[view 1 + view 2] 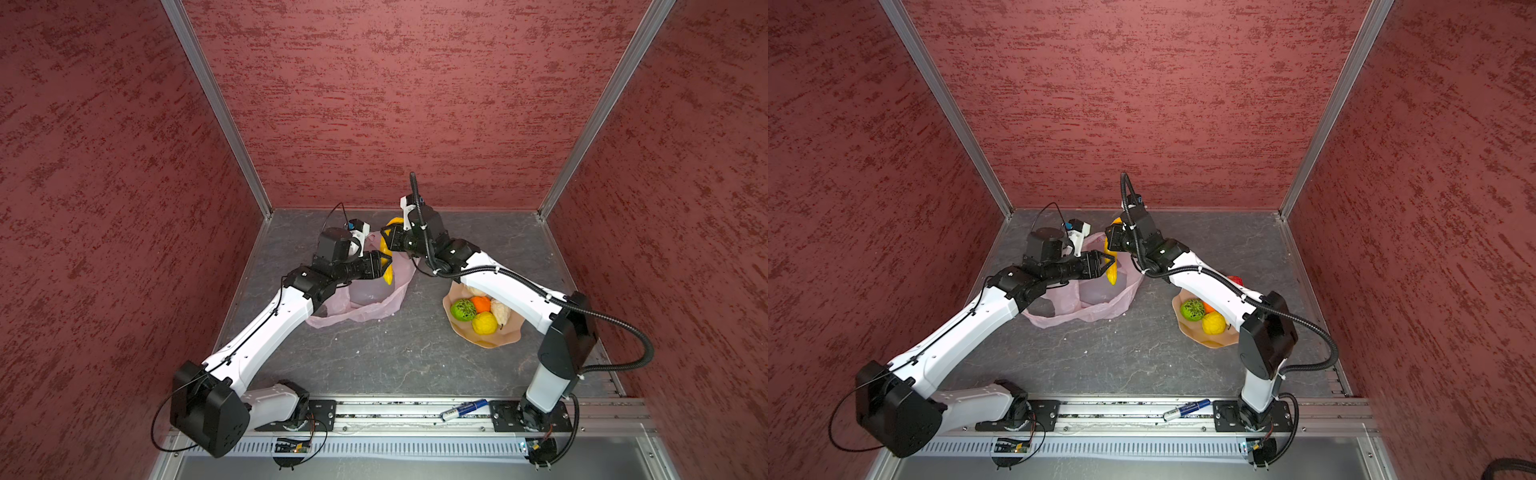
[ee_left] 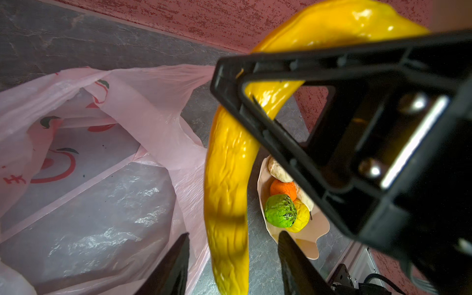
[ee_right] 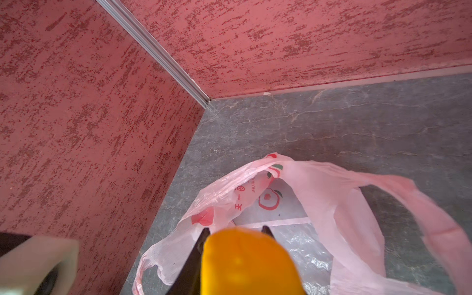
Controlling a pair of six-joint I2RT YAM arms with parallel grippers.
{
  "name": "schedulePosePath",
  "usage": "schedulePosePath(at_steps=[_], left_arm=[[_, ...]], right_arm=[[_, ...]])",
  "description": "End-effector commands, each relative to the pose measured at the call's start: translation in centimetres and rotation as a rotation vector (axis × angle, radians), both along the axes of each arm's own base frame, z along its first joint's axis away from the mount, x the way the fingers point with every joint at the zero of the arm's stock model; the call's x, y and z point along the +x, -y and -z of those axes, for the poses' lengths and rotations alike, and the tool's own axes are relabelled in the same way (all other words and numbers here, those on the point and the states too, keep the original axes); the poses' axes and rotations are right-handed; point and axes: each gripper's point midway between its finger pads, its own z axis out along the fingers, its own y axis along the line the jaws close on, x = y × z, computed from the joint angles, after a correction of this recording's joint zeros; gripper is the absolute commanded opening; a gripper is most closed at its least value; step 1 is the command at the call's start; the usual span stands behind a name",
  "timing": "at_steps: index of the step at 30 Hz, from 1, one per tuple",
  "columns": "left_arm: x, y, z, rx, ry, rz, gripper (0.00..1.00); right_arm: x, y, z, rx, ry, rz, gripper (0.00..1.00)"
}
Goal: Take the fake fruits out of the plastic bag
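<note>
In both top views the plastic bag (image 1: 365, 299) (image 1: 1096, 301) lies slack and open-mouthed on the grey table (image 1: 374, 361), at about 10 o'clock from the table's middle. The peach bowl (image 1: 490, 343) sits well apart from it, at 3 o'clock. The banana (image 2: 227, 191) hangs nearly upright in the air over the bag's 1 o'clock edge, clear of the plastic. The right gripper (image 3: 236, 229) is clamped on its upper end, with a black finger pressed against each side of the yellow skin. The left gripper (image 2: 233, 233) stands spread around the banana's lower part. There is a gap on both sides, so it holds nothing. The left wrist view looks into the bag and shows only bare film and red print on the part it can see. The other fake fruits are in the bowl: the green ball (image 1: 463, 309) at its 9 o'clock side, the lemon (image 1: 484, 323) just beside it, and the small orange one (image 1: 481, 304) touching a cream piece (image 1: 498, 311). A red ball (image 1: 1235, 280) peeks out behind the right arm at the bowl's 12 o'clock rim.
</note>
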Motion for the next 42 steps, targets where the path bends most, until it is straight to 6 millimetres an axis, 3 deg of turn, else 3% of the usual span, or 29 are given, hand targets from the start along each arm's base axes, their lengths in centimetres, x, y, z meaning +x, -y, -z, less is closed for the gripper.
schedulePosePath(at_steps=[1,11,16,21,31,42], left_arm=[[-0.8,0.0,-0.5,-0.013,0.012,0.013,0.58],[-1.4,-1.7,0.3,0.046,0.001,-0.018,0.59],[-0.8,-2.6,0.2,0.051,0.001,-0.047,0.59],[-0.5,-3.9,0.2,0.094,-0.004,-0.082,0.59],[0.3,-7.8,0.0,0.121,-0.03,-0.185,0.61],[0.4,-8.3,0.2,0.103,-0.042,-0.199,0.61]], right_arm=[[-0.5,3.7,-1.0,-0.024,0.01,0.081,0.11],[-5.7,15.4,2.4,-0.284,-0.115,0.238,0.11],[-7.1,19.6,4.8,-0.483,-0.177,0.29,0.11],[-7.3,21.9,7.4,-0.696,-0.229,0.311,0.1],[-7.8,24.8,10.2,-0.941,-0.298,0.353,0.1],[-8.2,26.3,12.5,-1.1,-0.349,0.34,0.1]])
